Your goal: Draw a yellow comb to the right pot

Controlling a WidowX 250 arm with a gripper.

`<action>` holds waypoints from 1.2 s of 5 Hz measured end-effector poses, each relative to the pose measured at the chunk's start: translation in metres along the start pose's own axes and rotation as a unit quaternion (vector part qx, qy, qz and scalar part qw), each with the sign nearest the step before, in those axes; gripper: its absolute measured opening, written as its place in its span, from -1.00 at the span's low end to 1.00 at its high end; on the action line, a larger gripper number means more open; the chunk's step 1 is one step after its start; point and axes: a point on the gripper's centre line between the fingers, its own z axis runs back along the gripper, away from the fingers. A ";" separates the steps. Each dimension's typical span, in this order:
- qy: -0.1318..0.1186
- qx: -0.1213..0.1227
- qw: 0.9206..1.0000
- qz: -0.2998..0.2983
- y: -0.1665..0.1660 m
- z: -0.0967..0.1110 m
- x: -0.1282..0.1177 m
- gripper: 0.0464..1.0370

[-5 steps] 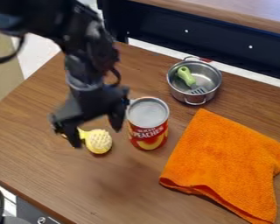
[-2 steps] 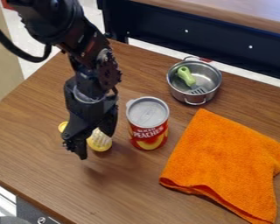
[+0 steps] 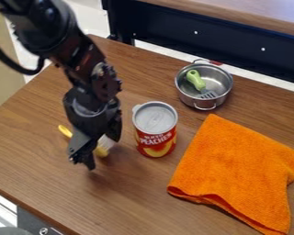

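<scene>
The yellow comb [image 3: 102, 151] is seen on the left part of the bench [image 3: 33, 156], beneath the pincer [image 3: 103, 152], whose 2 fingers are held apart; whether the comb is touched cannot be told. Just beside it, 1 red can [image 3: 155, 131] is placed upright. By the bench's far edge, a green-handled spatula [image 3: 196, 81] is held in the pot [image 3: 196, 102]; an orange cloth [image 3: 238, 170] is spread toward the right edge.

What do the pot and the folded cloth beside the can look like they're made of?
The pot looks like polished metal, likely stainless steel: silvery walls with bright reflections. The cloth appears to be soft terry or microfiber, matte orange with a fuzzy, nubby surface; which fiber, I can't tell.
</scene>
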 end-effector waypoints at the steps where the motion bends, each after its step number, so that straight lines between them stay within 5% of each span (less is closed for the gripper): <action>1: -0.003 -0.021 1.000 0.005 -0.006 0.000 0.002 0.93; 2: -0.012 -0.038 0.999 0.000 -0.009 -0.001 0.004 0.84; 3: -0.023 -0.044 0.999 0.004 -0.010 -0.007 0.004 0.34; 4: -0.019 -0.039 0.999 0.007 -0.007 -0.007 0.003 0.11; 6: -0.019 -0.038 0.999 0.016 -0.004 -0.007 0.004 0.11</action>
